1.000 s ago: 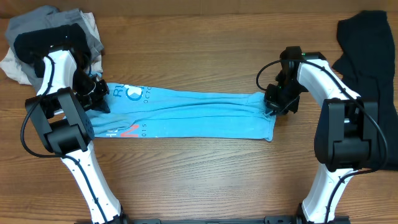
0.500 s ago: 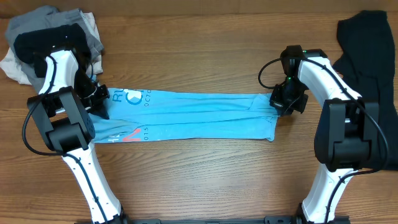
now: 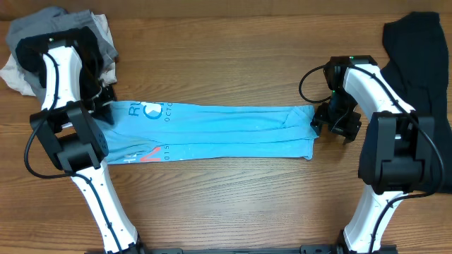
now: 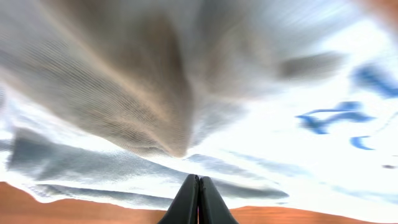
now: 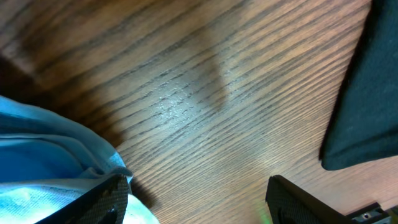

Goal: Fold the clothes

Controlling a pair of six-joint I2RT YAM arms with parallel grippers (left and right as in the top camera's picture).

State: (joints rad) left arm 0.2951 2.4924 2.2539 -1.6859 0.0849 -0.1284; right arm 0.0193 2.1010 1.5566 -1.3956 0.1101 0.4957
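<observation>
The light blue T-shirt (image 3: 212,130) lies folded into a long strip across the middle of the table, its white and red print at the left end. My left gripper (image 3: 105,113) is at that left end, shut on the shirt's edge. In the left wrist view the fabric (image 4: 205,93) fills the frame above the closed fingertips (image 4: 199,179). My right gripper (image 3: 337,127) stands open just off the shirt's right end, with only bare wood between its fingers (image 5: 106,199). The shirt's corner (image 5: 56,146) lies beside the left finger. A black garment (image 3: 417,49) lies at the far right.
A heap of grey, white and black clothes (image 3: 60,32) sits at the back left corner, behind my left arm. The black garment's edge (image 5: 367,93) lies close to the right of my right gripper. The wooden tabletop (image 3: 226,204) runs in front of the shirt.
My right gripper has opened, let go of the shirt's right end and drawn back to the right. The left gripper has edged left, still shut, and the shirt lies straighter.
</observation>
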